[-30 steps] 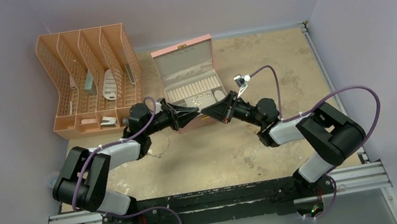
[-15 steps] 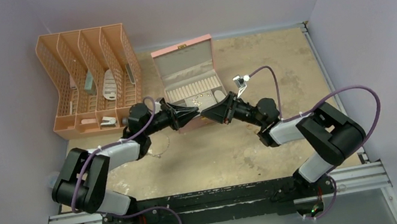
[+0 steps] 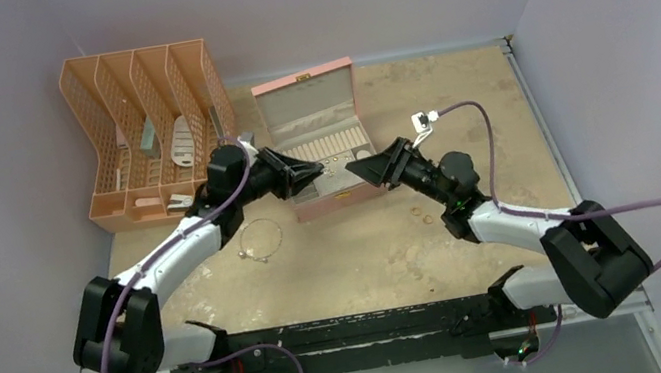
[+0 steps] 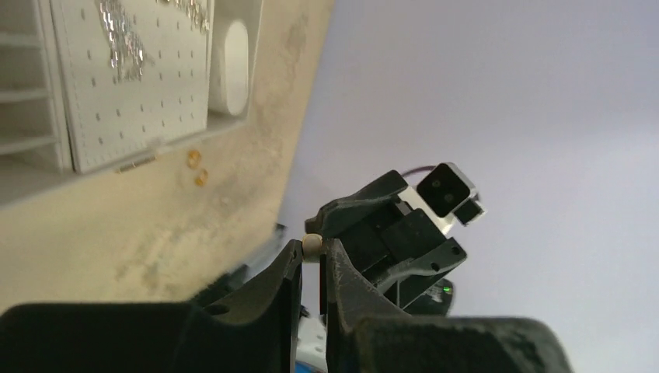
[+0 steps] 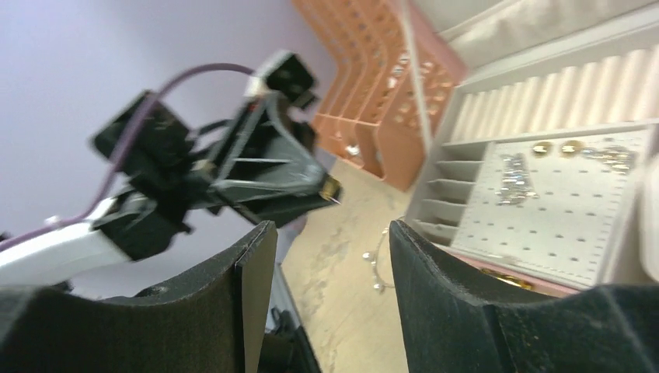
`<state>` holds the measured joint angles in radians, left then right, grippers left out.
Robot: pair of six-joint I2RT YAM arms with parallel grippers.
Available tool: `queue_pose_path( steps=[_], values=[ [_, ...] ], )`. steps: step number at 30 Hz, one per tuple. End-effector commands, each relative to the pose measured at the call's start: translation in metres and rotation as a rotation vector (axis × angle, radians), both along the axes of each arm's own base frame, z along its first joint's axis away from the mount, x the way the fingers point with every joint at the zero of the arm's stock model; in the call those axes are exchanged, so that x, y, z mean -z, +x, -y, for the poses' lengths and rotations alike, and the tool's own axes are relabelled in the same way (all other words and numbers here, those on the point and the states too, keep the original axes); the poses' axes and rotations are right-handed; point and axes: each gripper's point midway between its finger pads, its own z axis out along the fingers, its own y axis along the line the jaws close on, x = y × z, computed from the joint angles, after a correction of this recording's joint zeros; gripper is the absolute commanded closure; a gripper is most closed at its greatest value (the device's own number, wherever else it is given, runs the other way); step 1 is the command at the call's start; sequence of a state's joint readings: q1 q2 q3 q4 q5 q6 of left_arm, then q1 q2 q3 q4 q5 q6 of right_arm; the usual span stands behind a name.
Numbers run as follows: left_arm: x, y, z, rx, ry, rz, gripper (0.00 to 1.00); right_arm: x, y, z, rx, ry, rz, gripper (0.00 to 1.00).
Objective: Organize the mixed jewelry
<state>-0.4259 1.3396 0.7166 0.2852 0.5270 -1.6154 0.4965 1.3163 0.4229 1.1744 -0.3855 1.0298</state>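
Observation:
My left gripper (image 4: pixel 313 253) is shut on a small pearl-like stud earring (image 4: pixel 312 243), pinched at its fingertips. From above, this gripper (image 3: pixel 320 170) hangs over the front of the open pink jewelry box (image 3: pixel 304 80). My right gripper (image 3: pixel 353 170) faces it from the right, open with nothing between its fingers (image 5: pixel 330 235). The right wrist view shows the earring (image 5: pixel 332 189) at the left gripper's tip. Several sparkling earrings (image 5: pixel 514 180) sit on the box's perforated panel (image 5: pixel 575 225). A thin silver loop with charms (image 3: pixel 260 241) lies on the table left of the box. Two tiny gold rings (image 4: pixel 197 168) lie beside the box.
An orange mesh file organizer (image 3: pixel 149 126) stands at the back left, close to the left arm. Purple walls close in the table at the back and on both sides. The gold rings (image 3: pixel 423 216) lie under the right arm, right of the box.
The two grippers met tip to tip in front of the box. The right gripper has opened and drawn back right; the left has lifted over the box with the earring.

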Motion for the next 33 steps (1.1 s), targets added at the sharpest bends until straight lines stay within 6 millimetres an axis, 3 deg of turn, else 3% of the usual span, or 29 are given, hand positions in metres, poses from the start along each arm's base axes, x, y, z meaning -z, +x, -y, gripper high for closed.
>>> queue_pose_path(
  steps=[1, 4, 8, 18, 26, 33],
  values=[
    [-0.005, 0.016, -0.02, -0.005, 0.334, 0.232, 0.9, 0.025, 0.035, 0.021, 0.204, -0.176, -0.114, 0.42],
    [0.0, 0.023, -0.019, 0.047, 0.454, 0.288, 0.9, 0.037, 0.044, 0.031, 0.278, -0.233, -0.175, 0.44],
    [0.008, 0.031, 0.0, 0.123, 0.614, 0.358, 0.9, 0.064, 0.053, 0.045, 0.373, -0.292, -0.289, 0.47],
    [0.031, 0.058, 0.028, 0.197, 0.934, 0.444, 0.91, 0.11, 0.06, 0.089, 0.613, -0.385, -0.493, 0.5],
    [0.047, 0.07, 0.023, 0.219, 1.084, 0.424, 0.91, 0.111, 0.067, 0.089, 0.608, -0.409, -0.496, 0.51],
    [0.048, 0.061, 0.019, 0.273, 1.105, 0.41, 0.92, 0.11, 0.07, 0.087, 0.602, -0.439, -0.489, 0.51]
  ],
)
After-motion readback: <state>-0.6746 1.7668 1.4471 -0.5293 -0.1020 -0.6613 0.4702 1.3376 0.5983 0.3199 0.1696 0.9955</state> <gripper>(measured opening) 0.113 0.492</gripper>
